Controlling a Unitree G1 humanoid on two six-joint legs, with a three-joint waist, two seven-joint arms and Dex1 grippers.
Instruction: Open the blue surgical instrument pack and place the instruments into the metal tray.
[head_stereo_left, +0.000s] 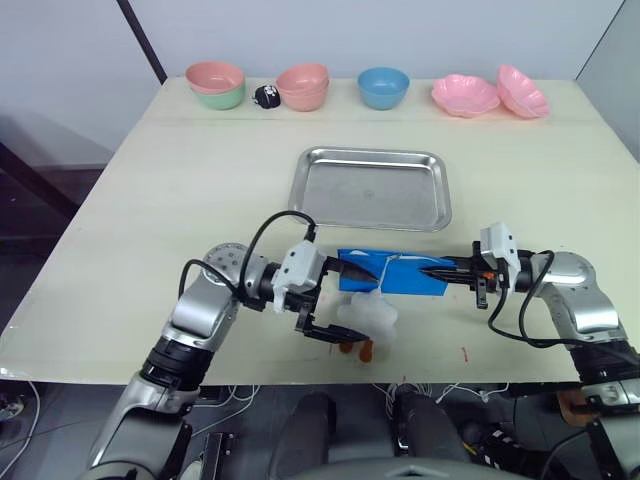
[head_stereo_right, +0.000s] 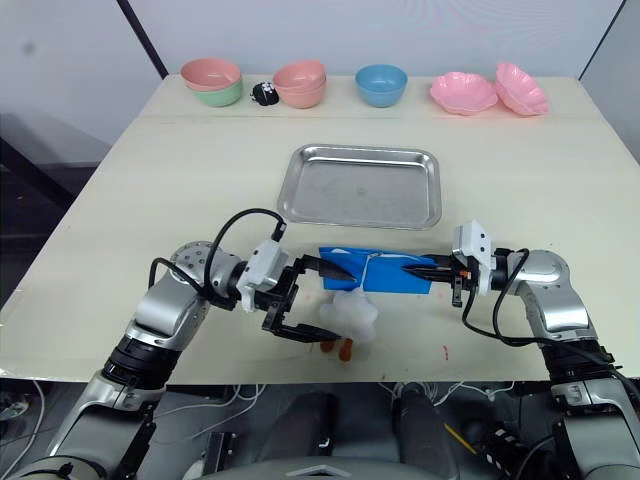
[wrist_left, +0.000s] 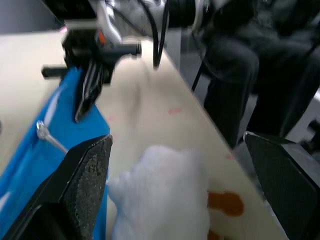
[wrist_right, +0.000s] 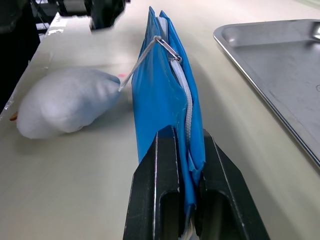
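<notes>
The right gripper (wrist_right: 187, 200) has its 2 black fingers (wrist_right: 155, 200) closed on the near end of the blue pack (wrist_right: 165, 95), which stands on edge on the table (wrist_right: 90, 195). A white zipper with a metal pull (wrist_right: 170, 50) runs along the pack's top. A white fluffy lump (wrist_right: 65, 102) lies beside it near the table edge. The tray (wrist_right: 280, 65) sits apart on the pack's other side.

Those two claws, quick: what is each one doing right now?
Left gripper: jaws open wide, holding nothing, beside a white plush toy.
Right gripper: jaws shut on the edge of the blue surgical instrument pack.
</notes>
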